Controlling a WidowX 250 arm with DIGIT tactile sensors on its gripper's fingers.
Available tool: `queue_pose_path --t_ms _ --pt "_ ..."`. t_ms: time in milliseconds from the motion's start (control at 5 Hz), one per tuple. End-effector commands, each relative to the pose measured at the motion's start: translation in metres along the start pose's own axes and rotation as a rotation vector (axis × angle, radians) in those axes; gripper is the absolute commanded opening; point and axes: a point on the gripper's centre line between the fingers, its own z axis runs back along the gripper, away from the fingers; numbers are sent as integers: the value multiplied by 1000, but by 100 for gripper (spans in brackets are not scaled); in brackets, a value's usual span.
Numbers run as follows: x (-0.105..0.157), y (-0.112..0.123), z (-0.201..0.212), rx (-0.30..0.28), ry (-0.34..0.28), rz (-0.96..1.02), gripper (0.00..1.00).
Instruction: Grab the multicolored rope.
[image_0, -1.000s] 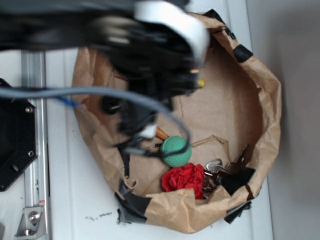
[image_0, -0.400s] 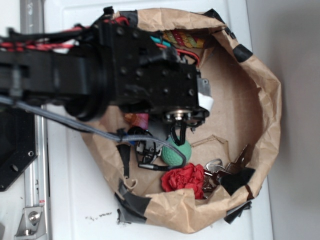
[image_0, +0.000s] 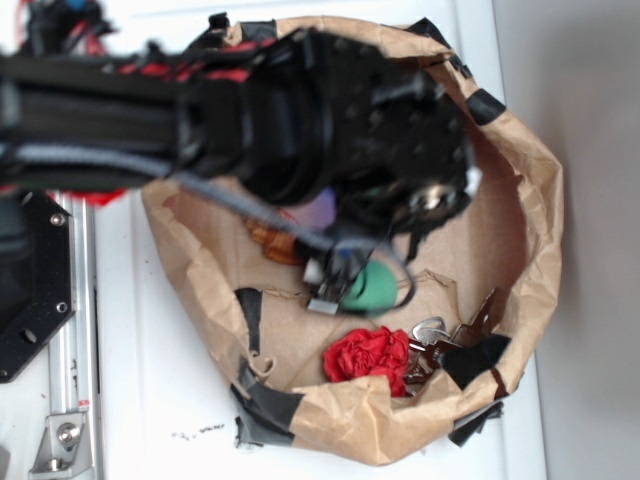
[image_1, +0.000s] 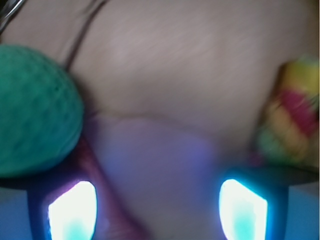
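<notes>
In the wrist view the multicolored rope (image_1: 295, 122), striped red, yellow and light green, shows at the right edge, just above and outside the right finger. My gripper (image_1: 157, 202) is open, its two glowing fingertips (image_1: 72, 210) wide apart. A blurred pale purple glow (image_1: 155, 155) lies on the paper between them. In the exterior view my black arm (image_0: 300, 130) covers the upper half of the bag and hides the rope but not the gripper.
A green dimpled ball (image_1: 35, 110) sits close to the left finger, also visible as the ball (image_0: 372, 285). A red fabric wad (image_0: 368, 357) and metal keys (image_0: 432, 335) lie at the bag's lower end. The crumpled brown paper bag wall (image_0: 535, 210) rings everything.
The arm has swung right and toward the bag's upper side, and it now covers the rope that showed at the upper rim 0.4 s ago. The ball moved a little up and to the right, and the red wad stayed put.
</notes>
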Motion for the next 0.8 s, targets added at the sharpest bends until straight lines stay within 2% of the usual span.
queue_pose_path --t_ms 0,200,400,600 --pt "0 8 -11 -25 9 -2 100" --pt "-10 5 5 -42 -41 -9 100" --pt "-19 2 43 -30 -137 -6 100" --pt "-20 8 60 -11 -178 36 100"
